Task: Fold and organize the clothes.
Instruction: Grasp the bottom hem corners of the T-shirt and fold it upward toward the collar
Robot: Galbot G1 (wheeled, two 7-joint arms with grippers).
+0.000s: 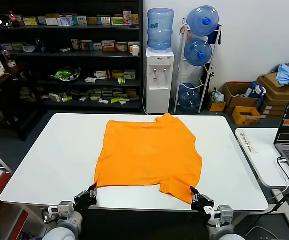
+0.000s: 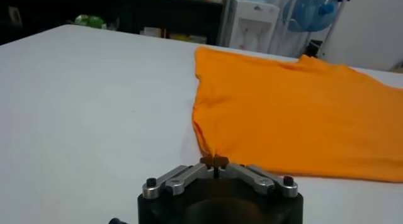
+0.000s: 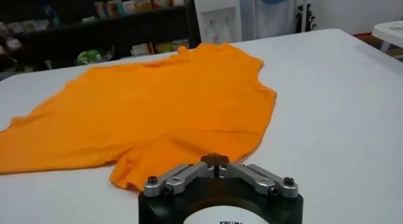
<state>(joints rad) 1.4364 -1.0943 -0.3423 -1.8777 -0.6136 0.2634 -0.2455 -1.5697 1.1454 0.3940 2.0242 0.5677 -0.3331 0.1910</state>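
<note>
Orange T-shirt (image 1: 149,157) on the white table (image 1: 59,160), at the pinching stage of a fold. The shirt lay spread near the middle of the table, plain side up, no lettering visible, with its edges uneven and a flap of fabric trailing toward the table's near edge.

Left gripper (image 1: 88,196): positioned at the shirt's near corner on the robot's left, close to the table's near edge. In the left wrist view the fingers (image 2: 214,161) were drawn together on a puckered point of orange fabric, so the gripper (image 2: 215,162) appeared to be pinching the shirt's corner (image 2: 204,143).

Right gripper (image 1: 200,199): positioned at the shirt's trailing flap on the robot's right, also close to the table's near edge. In the right wrist view the gripper (image 3: 215,161) had its fingers drawn together, with the flap (image 3: 135,168) off to one side; it held the shirt's edge.

Judged step: securing the two near corners before the first fold. The next move would call for an even lift of both corners and a carry toward the shirt's far edge, keeping the soft fabric taut enough not to bunch.
</note>
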